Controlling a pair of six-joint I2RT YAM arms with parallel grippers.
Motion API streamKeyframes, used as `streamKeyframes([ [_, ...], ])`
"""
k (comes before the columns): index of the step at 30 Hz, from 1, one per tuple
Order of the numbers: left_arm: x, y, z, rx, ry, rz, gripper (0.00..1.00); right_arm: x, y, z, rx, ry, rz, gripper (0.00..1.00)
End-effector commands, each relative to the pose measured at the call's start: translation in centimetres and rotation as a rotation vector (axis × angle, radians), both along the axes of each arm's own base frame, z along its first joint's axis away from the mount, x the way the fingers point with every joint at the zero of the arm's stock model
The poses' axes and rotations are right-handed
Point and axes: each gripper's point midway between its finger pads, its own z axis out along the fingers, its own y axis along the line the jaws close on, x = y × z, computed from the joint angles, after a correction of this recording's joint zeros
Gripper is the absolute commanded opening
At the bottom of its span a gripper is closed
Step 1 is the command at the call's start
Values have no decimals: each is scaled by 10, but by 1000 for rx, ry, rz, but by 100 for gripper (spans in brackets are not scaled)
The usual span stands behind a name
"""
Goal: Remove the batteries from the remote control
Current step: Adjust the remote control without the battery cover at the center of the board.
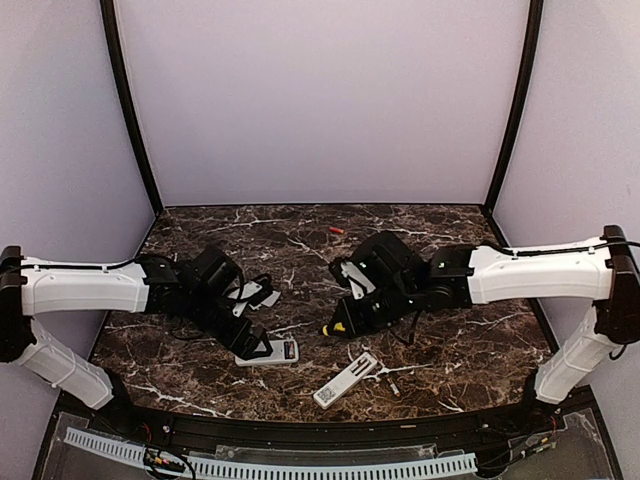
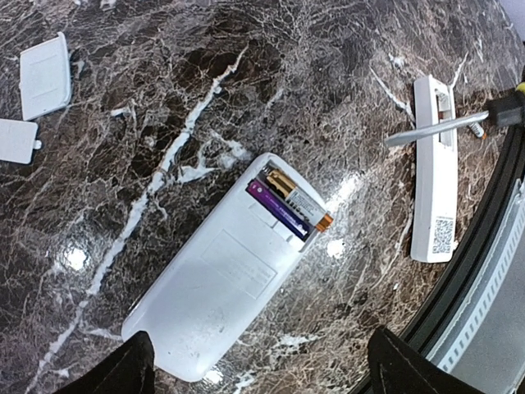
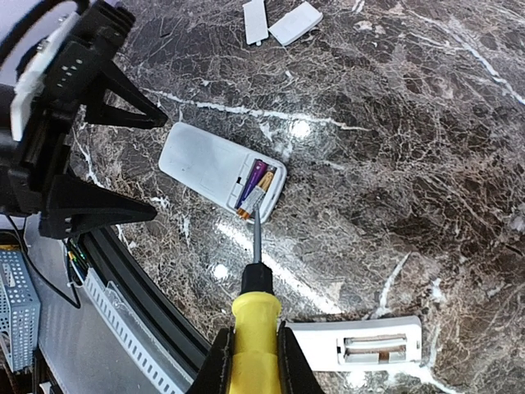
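A wide white remote control (image 2: 213,287) lies back up on the marble table, its compartment uncovered. Two batteries (image 2: 287,205) sit in it side by side, one purple, one gold and pale; they show again (image 3: 254,185) in the right wrist view. My left gripper (image 2: 262,373) is open, its fingers (image 2: 123,369) astride the remote's near end without touching it. My right gripper (image 3: 254,353) is shut on a yellow-handled screwdriver (image 3: 256,316). Its tip lines up with the batteries' orange end in the right wrist view, but the left wrist view shows it hovering apart, over a slim remote (image 2: 433,180).
The slim white remote (image 1: 345,380) lies near the front edge with its compartment open. Two small flat cover plates (image 2: 45,74) rest beyond the wide remote. A reddish cell (image 1: 336,231) lies far back. The table's black rim (image 2: 492,246) runs close by.
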Motion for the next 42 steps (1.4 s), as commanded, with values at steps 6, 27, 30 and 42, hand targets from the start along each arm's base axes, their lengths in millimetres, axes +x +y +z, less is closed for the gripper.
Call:
streamKeyframes([
  [6,17,-3,-8,84,-132,-133,94,1,-28,35,100,-69,-74,0],
  [27,-25,-22,-56,72,145,25,94,-7,-76,64,212,-131,-116,0],
  [30,-45,-28,-60,95,155,16,94,-8,-79,63,219,-130,-119,0],
  [42,-37,-8,-57,298,65,364,94,-10,-90,64,232,-136,-151,0],
])
